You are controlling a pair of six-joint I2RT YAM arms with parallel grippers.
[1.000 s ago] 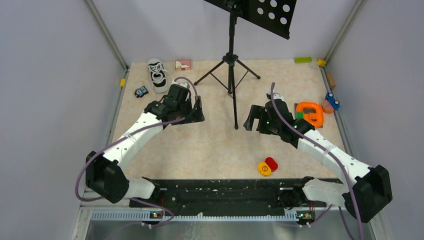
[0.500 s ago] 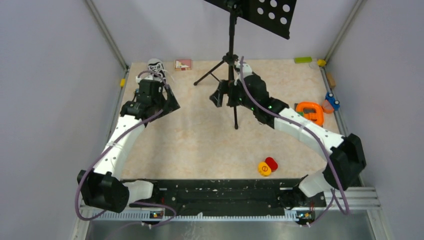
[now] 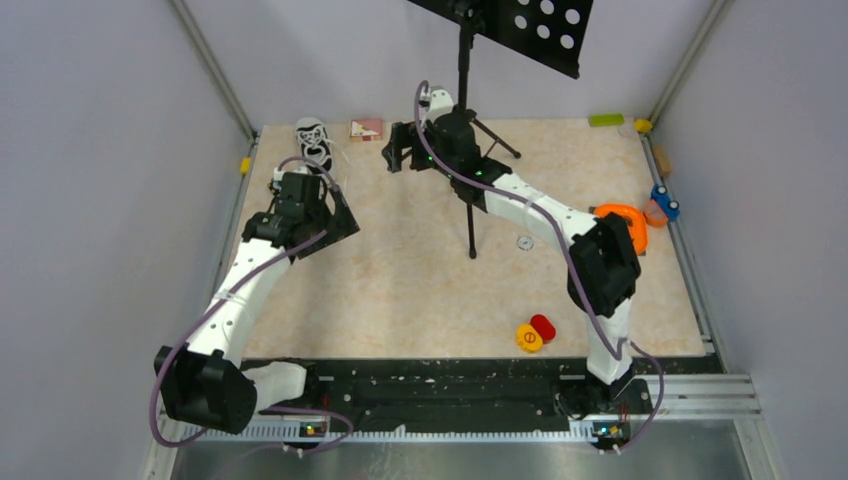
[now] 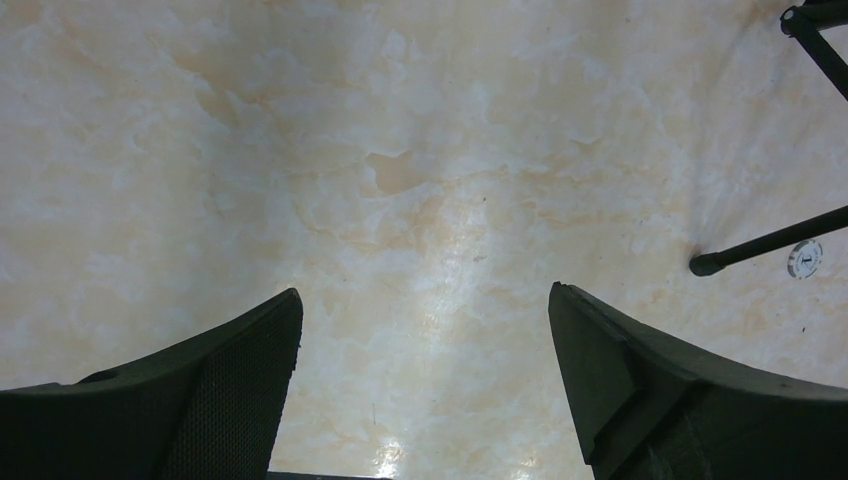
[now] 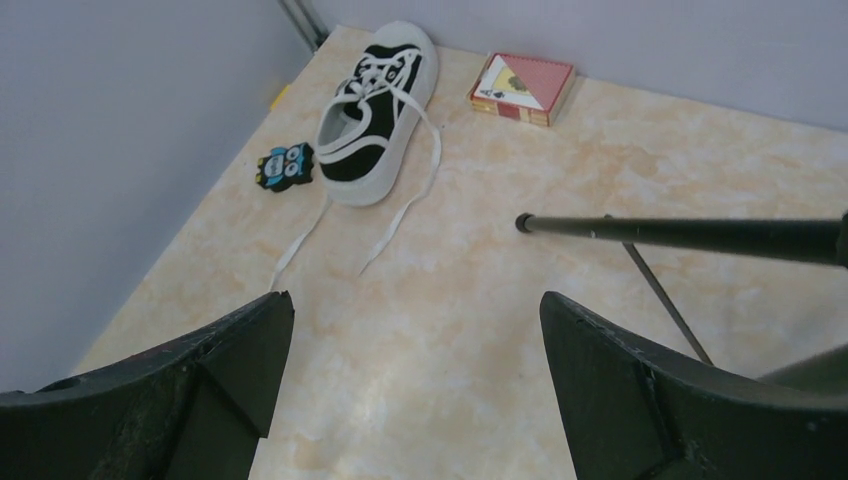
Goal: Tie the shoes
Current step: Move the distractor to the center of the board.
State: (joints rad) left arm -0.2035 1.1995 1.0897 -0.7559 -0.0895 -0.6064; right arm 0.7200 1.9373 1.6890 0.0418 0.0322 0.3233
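Right wrist view: the sneaker point(image 5: 378, 110) lies in the far left corner of the worktop point(image 5: 480, 380), toe toward the corner, heel toward the camera. The laces point(image 5: 405, 215) are untied. Two loose ends run from the eyelets out across the worktop, on the side nearer the arms. An owl toy point(image 5: 283, 166) sits just beside the shoe, and a card box point(image 5: 522, 87) is near its toe.

The right fingers point(image 5: 200, 390) are spread wide with nothing between them, well short of the lace ends. The left fingers point(image 4: 200, 400) are equally wide and empty. Their camera shows only bare worktop, a tripod foot point(image 4: 705, 264) and a small round disc.

Step in hand, as you should judge it: the approach. No lace is gripped yet and no knot is started.

For the next move, bring each pair of fingers down onto one lace end, low and flat to the worktop, then close. The ends are thin and limp, so pinch near the tips. Keep the right arm off the stand leg point(image 5: 680, 235) that crosses close by.
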